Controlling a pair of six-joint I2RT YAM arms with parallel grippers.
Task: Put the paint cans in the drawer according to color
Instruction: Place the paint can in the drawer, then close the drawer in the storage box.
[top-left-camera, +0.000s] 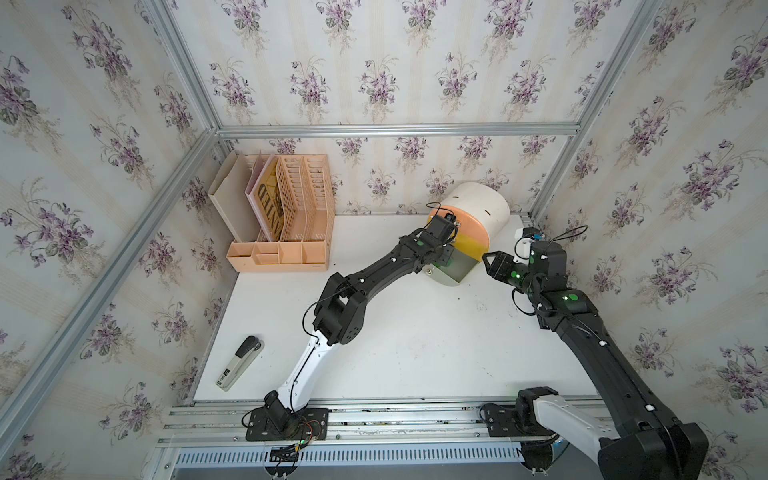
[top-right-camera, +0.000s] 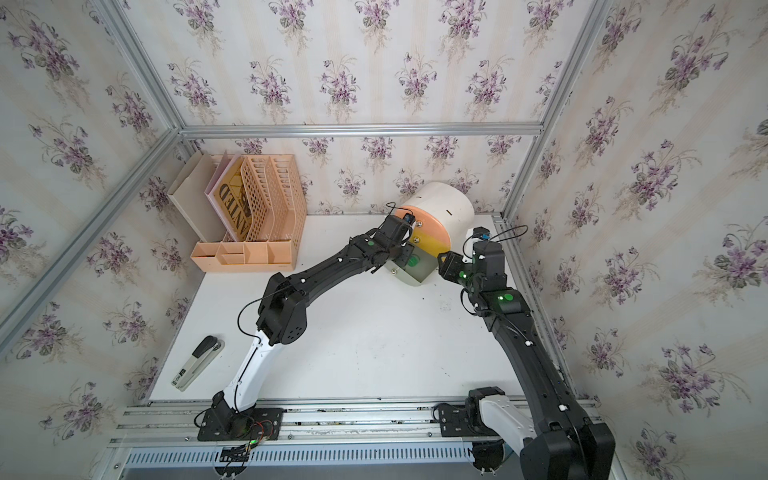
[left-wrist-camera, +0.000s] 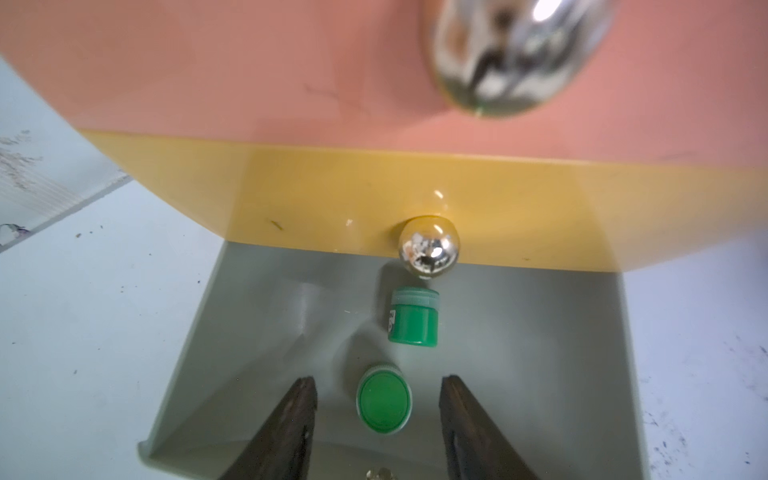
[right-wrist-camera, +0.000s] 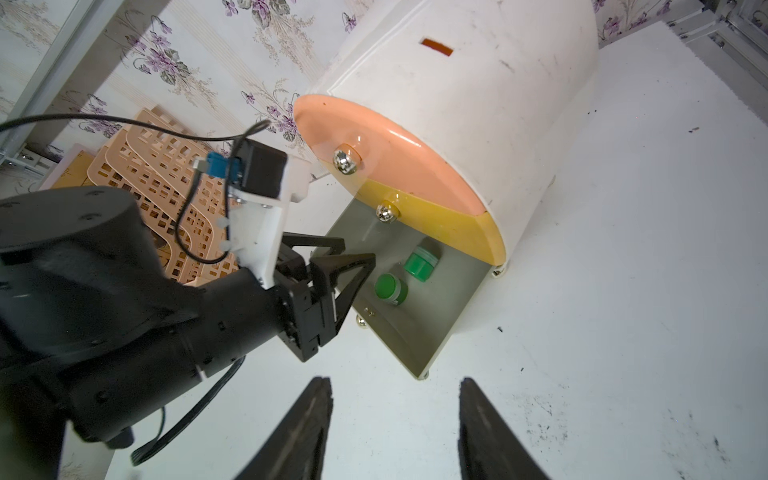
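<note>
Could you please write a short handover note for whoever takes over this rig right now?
Left gripper: open, over the pulled-out grey-green drawer, straddling the upright green can without touching it.
Right gripper: open, empty.
Done: both green cans are in that drawer, the second can on its side.
Left: shut that drawer. The peach drawer and yellow drawer are shut; no white or orange cans in view.

The paint cans (left-wrist-camera: 413, 318) are green, the cabinet (right-wrist-camera: 478, 104) white, its drawers (right-wrist-camera: 399, 166) peach, yellow and grey-green.
</note>
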